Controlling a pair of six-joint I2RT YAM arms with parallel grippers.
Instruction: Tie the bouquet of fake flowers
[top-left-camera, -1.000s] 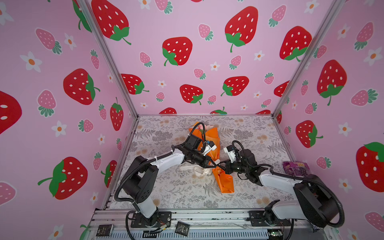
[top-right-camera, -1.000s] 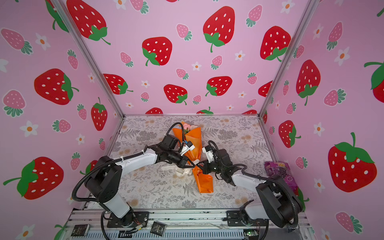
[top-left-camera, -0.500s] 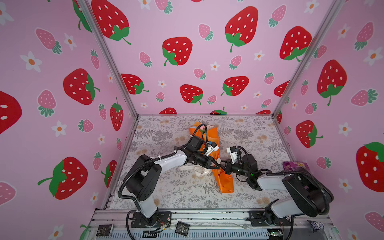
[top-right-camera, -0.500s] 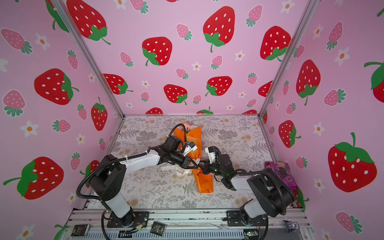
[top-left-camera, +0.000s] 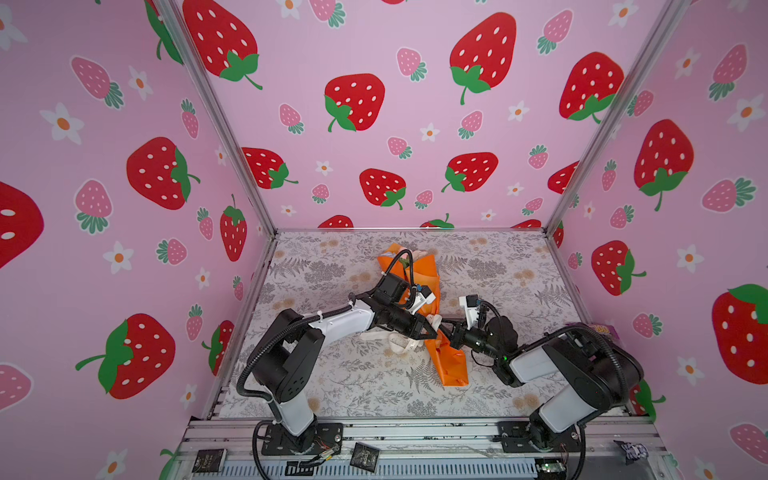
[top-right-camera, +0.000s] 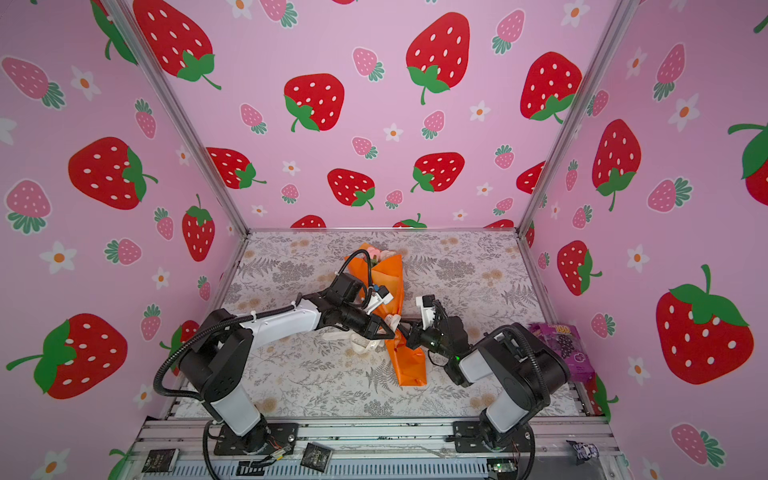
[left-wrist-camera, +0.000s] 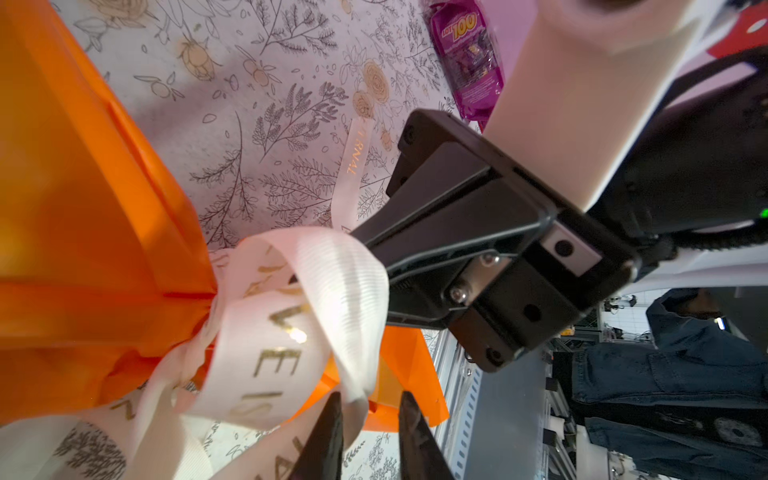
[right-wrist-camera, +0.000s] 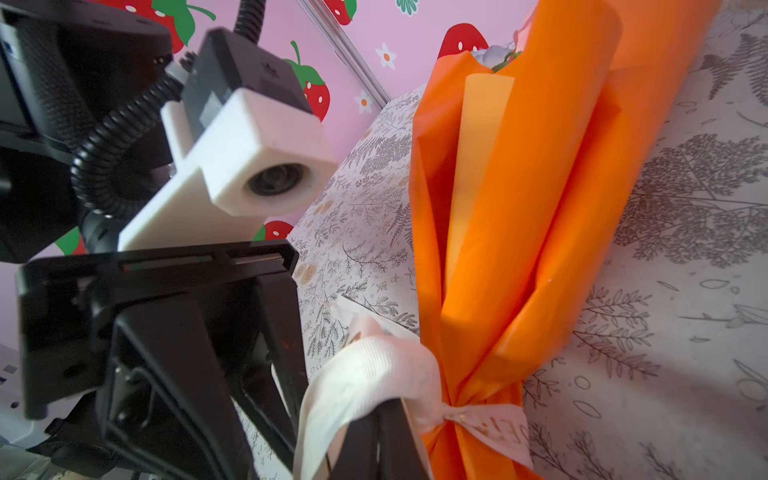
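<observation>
Right gripper (right-wrist-camera: 376, 415) clamps the limp cream ribbon (right-wrist-camera: 374, 365), left gripper (left-wrist-camera: 370, 398) stands slightly parted around it; the orange-paper-wrapped bouquet of fake flowers (right-wrist-camera: 519, 208), probably light and crushable, suits holding at its cinched waist.

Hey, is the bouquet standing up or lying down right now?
Lying down: in both top views the bouquet rests lengthwise on the table, ribbon cinched round its waist.

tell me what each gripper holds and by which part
Right gripper: shut on the cream ribbon, by a loop next to the knot around the bouquet of fake flowers. Left gripper: nothing; its fingers stand parted.
</observation>
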